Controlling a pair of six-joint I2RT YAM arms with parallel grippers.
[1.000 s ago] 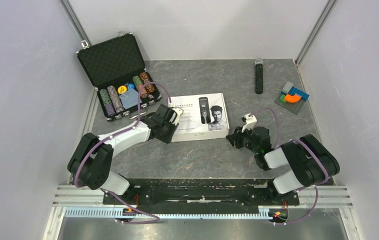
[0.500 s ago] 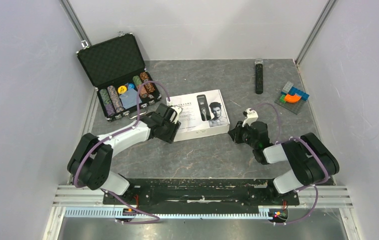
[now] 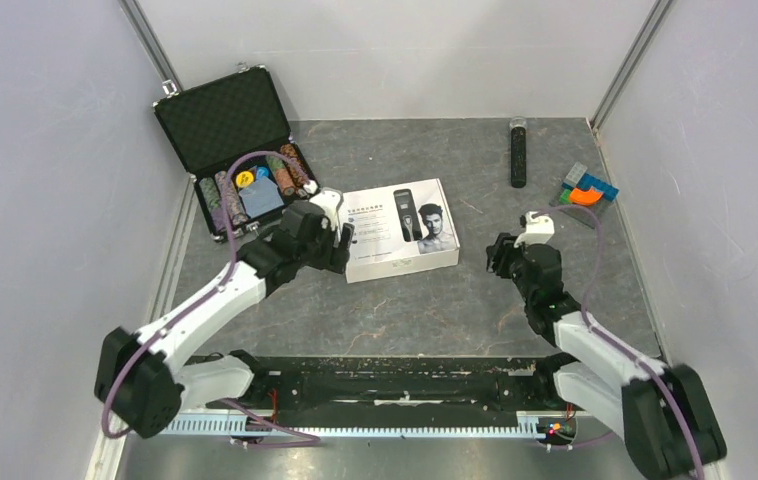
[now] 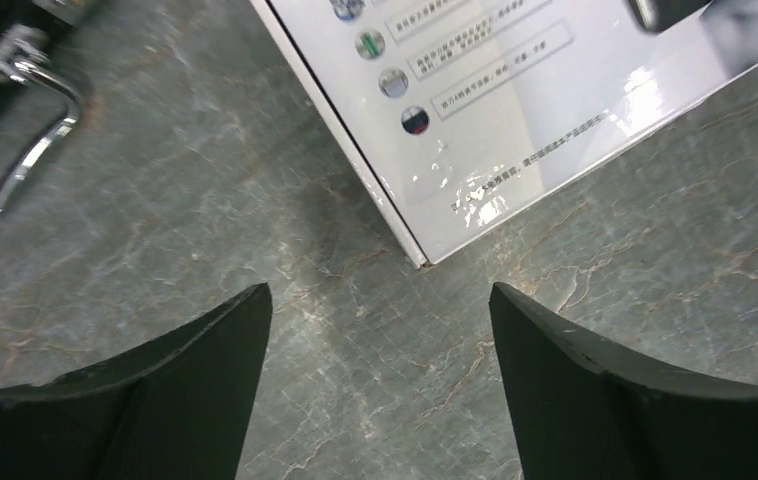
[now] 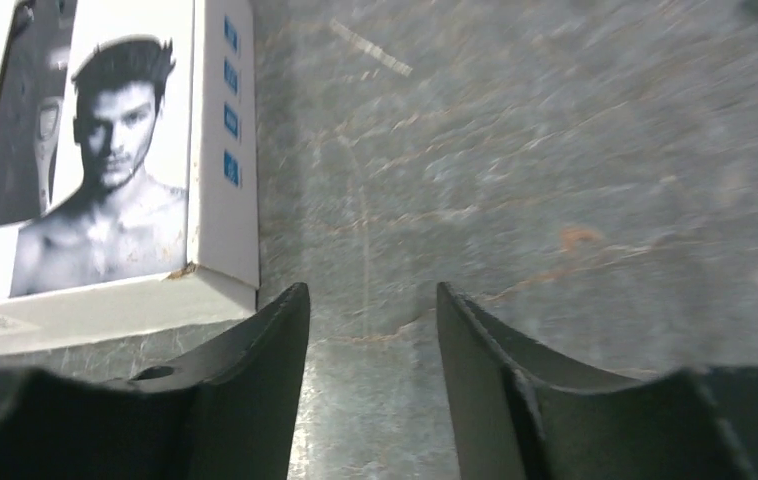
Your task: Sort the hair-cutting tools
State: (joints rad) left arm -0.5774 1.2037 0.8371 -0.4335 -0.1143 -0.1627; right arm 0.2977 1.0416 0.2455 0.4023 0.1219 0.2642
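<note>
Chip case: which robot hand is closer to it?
Left. The left gripper sits just right of the chip case; the right gripper is beyond the white box.

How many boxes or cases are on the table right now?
2: the white clipper box at centre, and the open black case of chips back left. None looks hidden.

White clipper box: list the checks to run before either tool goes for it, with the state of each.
1. Left tool open, nothing between the fingers: ok.
2. Right tool open, nothing held: ok.
3. White box flat on the table, picture side up: ok.
4. Box's near corner ahead of the left tool's gap: ok.
5. Right tool lined up on the box: not ok, the box sits off to the side of its gap.
6. Clipper and combs inside the box: cannot tell; none in sight.
</note>
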